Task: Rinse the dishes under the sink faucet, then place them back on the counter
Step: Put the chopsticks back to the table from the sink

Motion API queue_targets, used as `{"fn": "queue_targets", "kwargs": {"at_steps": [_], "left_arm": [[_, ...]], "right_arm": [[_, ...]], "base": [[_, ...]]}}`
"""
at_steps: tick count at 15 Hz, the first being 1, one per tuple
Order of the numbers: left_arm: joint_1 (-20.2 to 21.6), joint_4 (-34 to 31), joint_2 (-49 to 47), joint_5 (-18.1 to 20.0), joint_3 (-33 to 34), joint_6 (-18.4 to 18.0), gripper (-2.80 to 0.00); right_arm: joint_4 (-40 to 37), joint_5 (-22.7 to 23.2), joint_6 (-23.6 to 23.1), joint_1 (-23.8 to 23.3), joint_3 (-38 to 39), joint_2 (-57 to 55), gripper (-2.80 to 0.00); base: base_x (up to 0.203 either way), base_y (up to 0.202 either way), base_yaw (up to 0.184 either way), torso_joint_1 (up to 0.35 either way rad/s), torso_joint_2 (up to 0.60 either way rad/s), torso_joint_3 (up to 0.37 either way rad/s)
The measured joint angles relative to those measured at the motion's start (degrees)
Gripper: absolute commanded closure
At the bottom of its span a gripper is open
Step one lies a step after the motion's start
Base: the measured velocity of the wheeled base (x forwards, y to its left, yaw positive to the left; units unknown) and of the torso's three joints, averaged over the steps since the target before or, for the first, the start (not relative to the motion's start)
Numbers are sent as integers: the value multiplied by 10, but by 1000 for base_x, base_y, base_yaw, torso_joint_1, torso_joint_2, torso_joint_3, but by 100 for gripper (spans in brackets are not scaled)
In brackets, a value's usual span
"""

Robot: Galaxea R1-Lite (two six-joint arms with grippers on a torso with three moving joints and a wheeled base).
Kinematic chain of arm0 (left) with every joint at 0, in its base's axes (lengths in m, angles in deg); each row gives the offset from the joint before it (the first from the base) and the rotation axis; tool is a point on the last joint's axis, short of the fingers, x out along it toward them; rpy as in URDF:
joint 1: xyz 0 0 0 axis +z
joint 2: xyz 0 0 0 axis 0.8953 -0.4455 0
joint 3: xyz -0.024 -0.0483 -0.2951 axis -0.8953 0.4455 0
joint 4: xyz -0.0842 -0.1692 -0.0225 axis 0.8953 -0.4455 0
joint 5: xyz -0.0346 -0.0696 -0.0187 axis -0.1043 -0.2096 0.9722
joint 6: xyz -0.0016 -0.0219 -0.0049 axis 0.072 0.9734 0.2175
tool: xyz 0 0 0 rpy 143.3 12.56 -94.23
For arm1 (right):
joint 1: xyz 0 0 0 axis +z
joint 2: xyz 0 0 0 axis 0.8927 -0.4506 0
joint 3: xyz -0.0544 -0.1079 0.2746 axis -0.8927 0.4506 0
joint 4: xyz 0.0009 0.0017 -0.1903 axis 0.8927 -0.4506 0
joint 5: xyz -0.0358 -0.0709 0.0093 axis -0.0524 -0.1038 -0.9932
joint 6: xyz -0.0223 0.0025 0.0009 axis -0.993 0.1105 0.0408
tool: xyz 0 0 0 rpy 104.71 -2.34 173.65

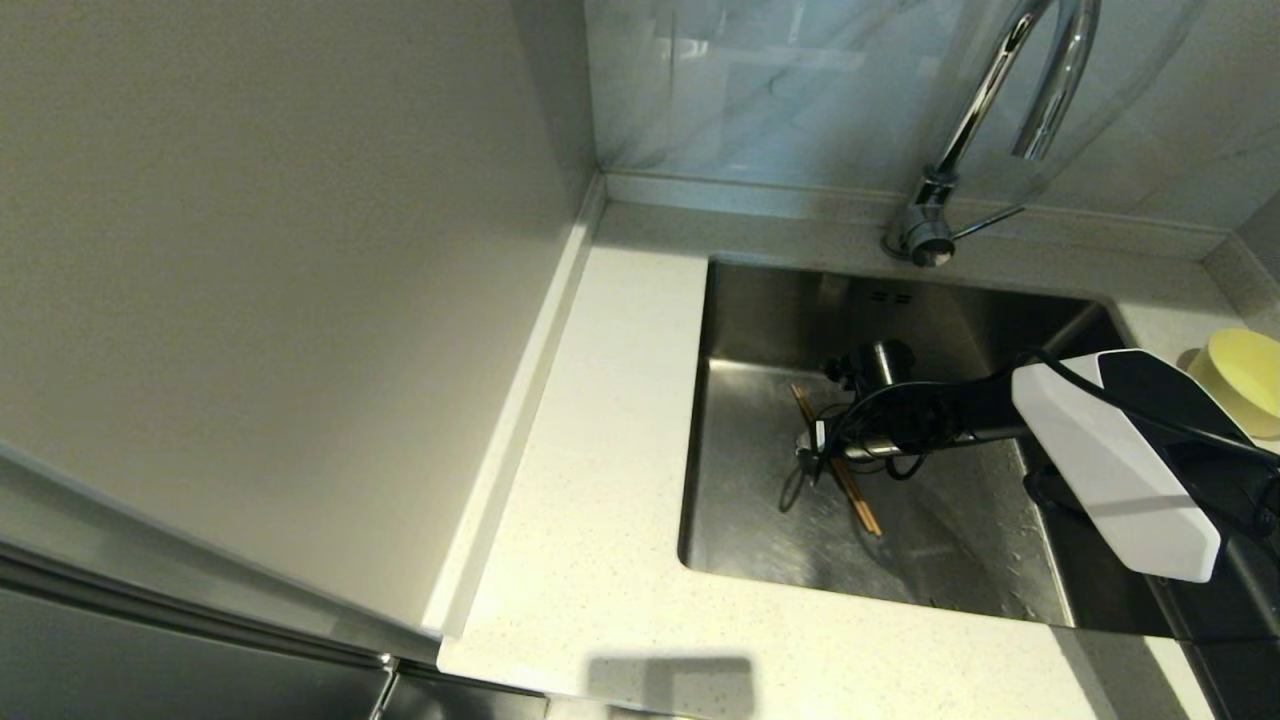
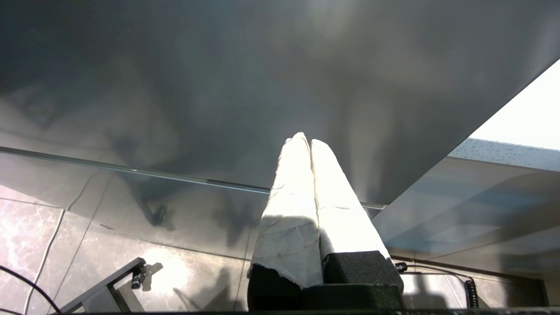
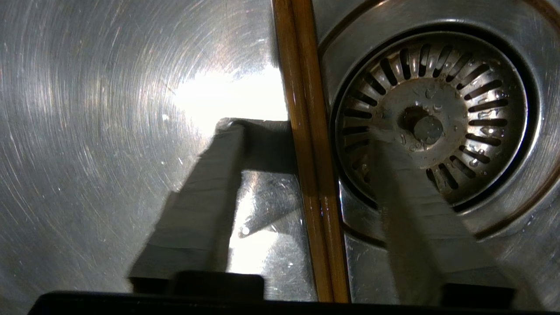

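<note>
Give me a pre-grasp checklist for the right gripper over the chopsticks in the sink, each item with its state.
1. Thin brown wooden chopsticks lie together flat on the floor of the brushed stainless-steel sink: ok.
2. Right gripper straddles the pair, one finger on each side: ok.
3. Fingers closed on the chopsticks: not ok, gaps show on both sides.
4. One finger hangs over the round metal drain strainer; whether it touches: cannot tell.
5. Small round pale-yellow bowl sits on the off-white speckled counter, out of the way: ok.
6. Left gripper is parked away from the sink, shut: ok.
</note>
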Motion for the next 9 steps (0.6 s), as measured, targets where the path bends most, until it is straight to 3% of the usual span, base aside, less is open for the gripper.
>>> {"fn": "queue_targets", "kwargs": {"at_steps": [6, 9], "left_arm": [[0, 0, 0, 0, 0, 0, 0], [0, 0, 0, 0, 0, 0, 0]], "right_arm": [[-31, -1, 5, -1, 3, 5, 0], [-31, 1, 40, -2, 4, 5, 0]], "base": [[0, 0, 0, 0, 0, 0], [0, 0, 0, 0, 0, 0]]}}
